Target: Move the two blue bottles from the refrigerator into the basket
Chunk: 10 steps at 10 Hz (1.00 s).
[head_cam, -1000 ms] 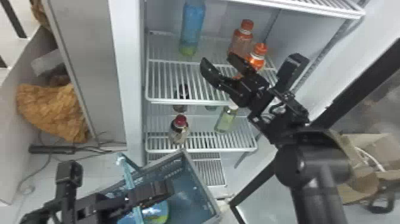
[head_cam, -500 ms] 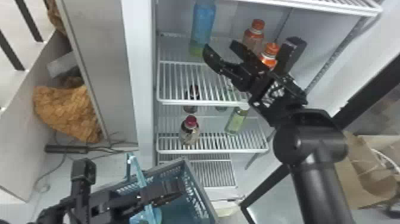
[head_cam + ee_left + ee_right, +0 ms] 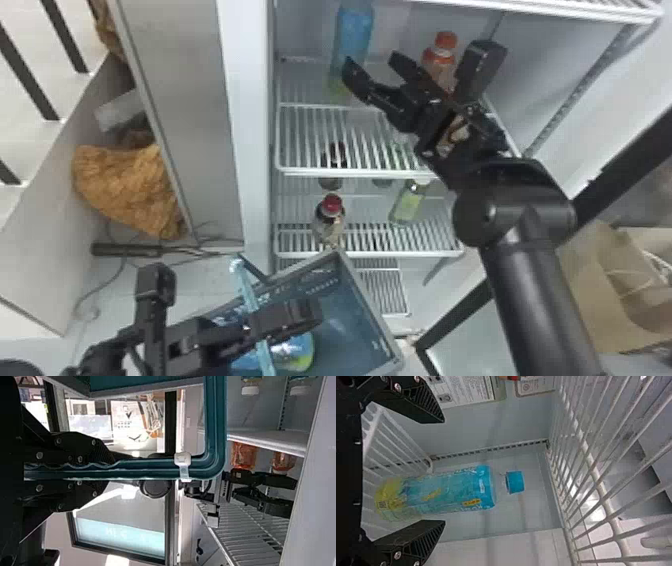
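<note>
A brown bag (image 3: 127, 190) lies well left of the shelf (image 3: 350, 174), outside the refrigerator (image 3: 252, 125). Next comes the left hand (image 3: 310, 315), low and to the left of the shelf. It is clenched on the handle (image 3: 250, 300) of the basket (image 3: 370, 320); in the left wrist view the teal bar runs between its fingers. The basket is below the shelf, tilted in the head view. Inside it, 1 blue bottle (image 3: 300, 350) with a green end shows partly, the left hand and handle covering the rest.

Just below the shelf, toward its left, a dark bottle (image 3: 331, 172) shows through the wires. Lower down is a red-capped bottle (image 3: 328, 227), and farther right a green bottle (image 3: 409, 202), both on the rack under the shelf.

The other blue bottle (image 3: 354, 35) stands upright on the shelf, on its left part, capped. The right hand (image 3: 371, 60) is over the shelf, right beside that bottle in the head view. It is released, its 2 fingers spread, with nothing in its grasp. Behind it, 2 orange bottles (image 3: 441, 67) stand on the shelf's right side. Well right of the shelf is a cardboard box (image 3: 595, 295).
</note>
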Motion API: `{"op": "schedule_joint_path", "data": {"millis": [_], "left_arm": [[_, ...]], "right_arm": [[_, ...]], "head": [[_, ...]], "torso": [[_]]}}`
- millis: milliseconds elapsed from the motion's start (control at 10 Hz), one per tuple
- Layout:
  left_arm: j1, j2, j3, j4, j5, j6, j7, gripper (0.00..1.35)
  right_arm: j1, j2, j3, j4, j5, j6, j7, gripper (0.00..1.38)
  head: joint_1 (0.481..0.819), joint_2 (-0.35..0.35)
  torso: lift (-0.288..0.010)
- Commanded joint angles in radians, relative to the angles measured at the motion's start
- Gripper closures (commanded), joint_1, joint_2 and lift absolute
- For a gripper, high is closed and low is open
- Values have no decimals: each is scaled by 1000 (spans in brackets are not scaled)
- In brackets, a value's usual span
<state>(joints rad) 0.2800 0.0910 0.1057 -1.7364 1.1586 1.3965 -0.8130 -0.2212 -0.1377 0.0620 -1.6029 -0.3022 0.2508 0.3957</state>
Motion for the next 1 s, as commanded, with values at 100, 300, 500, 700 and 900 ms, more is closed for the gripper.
{"op": "schedule_joint_path", "data": {"millis": [100, 300, 500, 700, 900], "left_arm": [[-3, 1, 0, 2, 0, 0, 0, 1202], [-8, 4, -2, 2, 0, 0, 0, 1202], [-15, 6, -4, 5, 0, 0, 0, 1202], [-15, 7, -4, 5, 0, 0, 0, 1202], [-20, 10, -6, 5, 2, 0, 0, 1202]], "right_arm": [[-51, 3, 12, 51, 19, -1, -20, 145], [-98, 3, 38, 107, 25, -1, -29, 145], [-127, 3, 60, 154, 23, -1, -49, 145], [-162, 3, 72, 198, 35, -1, -71, 145], [-203, 1, 82, 239, 53, -1, -92, 145]], "head": [[695, -163], [695, -159], [695, -151], [695, -143], [695, -143]], "torso": [[-10], [-10], [-10], [-10], [-10]]}}
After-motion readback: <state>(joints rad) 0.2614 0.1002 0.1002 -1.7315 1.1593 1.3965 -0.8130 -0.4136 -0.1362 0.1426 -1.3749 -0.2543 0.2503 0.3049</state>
